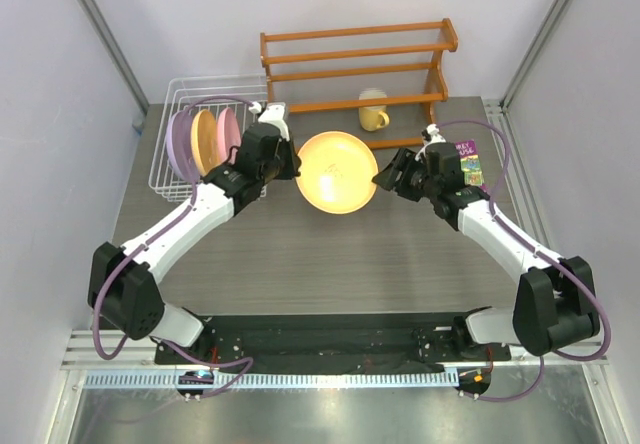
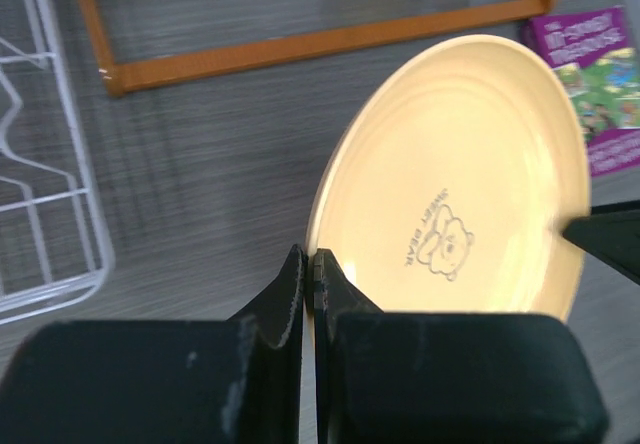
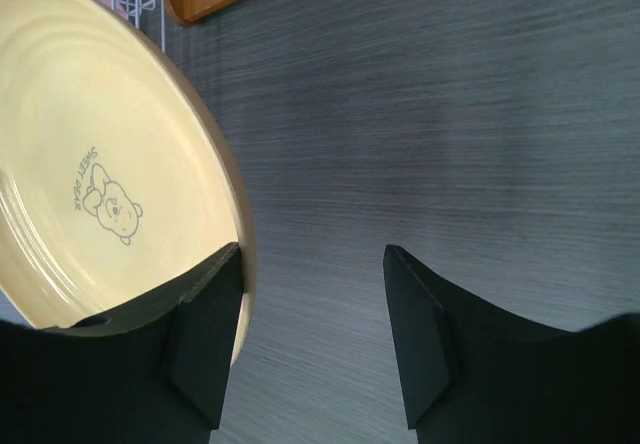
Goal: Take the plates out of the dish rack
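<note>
Beside dish rack (image 1: 205, 92), yellow plate (image 1: 337, 172), rim in left gripper (image 2: 308, 261) (right gripper (image 3: 312, 259) agape)

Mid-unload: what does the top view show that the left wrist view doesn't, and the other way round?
Top only: three plates standing in the rack.
Left wrist only: the bear print on the yellow plate.
Both: the yellow plate, part of the rack, the orange shelf, the purple booklet, and the right gripper at the plate's far edge, only a dark tip in the wrist view.
</note>
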Controlling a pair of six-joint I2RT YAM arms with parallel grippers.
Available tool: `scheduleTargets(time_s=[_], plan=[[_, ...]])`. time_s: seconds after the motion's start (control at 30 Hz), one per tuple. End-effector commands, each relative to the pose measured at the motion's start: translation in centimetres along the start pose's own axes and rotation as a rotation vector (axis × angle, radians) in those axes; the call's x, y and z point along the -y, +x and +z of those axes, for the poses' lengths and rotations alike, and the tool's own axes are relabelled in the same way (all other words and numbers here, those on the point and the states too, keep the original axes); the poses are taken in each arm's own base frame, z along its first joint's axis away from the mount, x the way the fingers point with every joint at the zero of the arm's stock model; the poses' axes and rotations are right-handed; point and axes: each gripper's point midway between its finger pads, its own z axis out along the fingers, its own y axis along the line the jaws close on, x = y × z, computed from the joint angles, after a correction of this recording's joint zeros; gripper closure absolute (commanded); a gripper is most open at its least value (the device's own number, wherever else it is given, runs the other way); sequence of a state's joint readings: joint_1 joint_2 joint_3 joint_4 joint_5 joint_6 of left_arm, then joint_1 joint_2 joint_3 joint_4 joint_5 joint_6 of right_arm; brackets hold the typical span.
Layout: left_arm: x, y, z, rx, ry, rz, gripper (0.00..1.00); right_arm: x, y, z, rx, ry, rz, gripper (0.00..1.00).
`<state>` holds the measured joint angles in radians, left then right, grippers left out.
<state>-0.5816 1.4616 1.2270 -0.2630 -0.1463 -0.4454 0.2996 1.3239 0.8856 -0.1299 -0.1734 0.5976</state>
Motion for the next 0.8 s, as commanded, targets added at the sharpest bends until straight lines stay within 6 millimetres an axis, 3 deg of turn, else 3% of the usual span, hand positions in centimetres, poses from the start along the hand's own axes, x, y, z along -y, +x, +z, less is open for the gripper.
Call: scheduleTargets(time_s=[0.0, 0.03, 0.17, 0.27, 0.3, 0.4, 0.43, 0.47, 0.5, 0.53, 0.57, 0.6, 0.63, 0.77], plan=[[1.9, -3.1, -1.0, 0.098, 0.118, -0.083, 1.00, -2.3, -1.2, -0.5, 0.029, -0.152, 0.028, 0.41], [2.3, -3.0, -1.0, 0.093, 0.140, -0.089, 1.00, -3.6, -1.7, -0.6, 0.045, -0.225, 0.017, 0.42], [2.5, -2.6, -0.6, 0.085, 0.163, -0.112, 1.00, -4.8, -1.1, -0.3, 0.016, -0.321, 0.049, 0.43], [2.5, -2.3, -0.3, 0.078, 0.164, -0.124, 1.00, -5.5, -1.1, 0.0, 0.013, -0.367, 0.065, 0.60], [2.5, -2.3, -0.4, 0.078, 0.164, -0.125, 1.00, -5.4, -1.1, 0.1, 0.012, -0.364, 0.070, 0.74], [2.0, -2.1, -0.4, 0.078, 0.142, -0.125, 0.99, -4.8, -1.7, -0.1, 0.039, -0.315, 0.054, 0.93], [1.6, -2.1, -0.4, 0.078, 0.125, -0.127, 0.94, -4.3, -1.7, -0.3, 0.037, -0.274, 0.055, 0.99], [1.2, -1.9, -0.3, 0.078, 0.103, -0.124, 0.81, -3.1, -2.4, -0.3, 0.077, -0.205, 0.032, 0.99], [0.8, -1.7, -0.2, 0.072, 0.085, -0.119, 0.73, -1.6, -1.9, -0.6, 0.056, -0.119, 0.036, 0.99], [0.4, -1.5, -0.2, 0.069, 0.068, -0.111, 0.71, -1.6, -2.9, -1.5, 0.091, -0.090, 0.013, 0.99], [-0.3, -1.4, -0.1, 0.075, 0.035, -0.106, 0.54, -0.4, -3.6, -1.9, 0.124, -0.023, -0.018, 0.99], [-0.7, -1.1, -0.1, 0.070, 0.016, -0.102, 0.30, 0.7, -3.2, -2.4, 0.107, 0.034, -0.026, 0.99], [-1.2, -0.9, -0.2, 0.072, -0.004, -0.101, 0.01, 1.3, -4.1, -3.3, 0.133, 0.066, -0.036, 0.99], [-3.3, -0.6, -0.7, 0.096, -0.096, -0.079, 0.01, 4.3, -4.4, -5.4, 0.128, 0.197, -0.090, 0.99]])
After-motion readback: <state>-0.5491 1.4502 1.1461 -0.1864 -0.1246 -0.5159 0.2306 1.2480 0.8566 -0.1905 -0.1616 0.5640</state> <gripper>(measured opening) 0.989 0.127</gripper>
